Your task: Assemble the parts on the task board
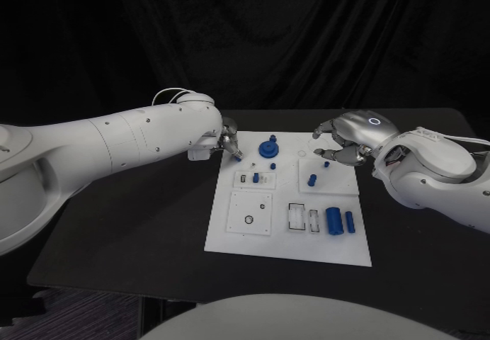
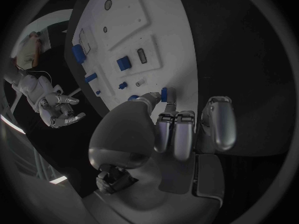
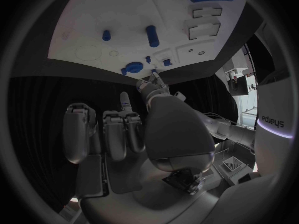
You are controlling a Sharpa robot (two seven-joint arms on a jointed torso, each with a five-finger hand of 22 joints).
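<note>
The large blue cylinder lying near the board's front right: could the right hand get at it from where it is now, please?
Probably yes: the large blue cylinder lies uncovered on the task board, and the right hand hovers farther back holding nothing, with nothing between them.

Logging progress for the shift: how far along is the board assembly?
Early to midway. Seemingly done: a blue gear and small pegs stand on the task board. In hand: the left hand pinches a small blue part at the board's far corner. Left: two blue cylinders lie loose, recesses beside them empty. The right hand holds nothing.
</note>
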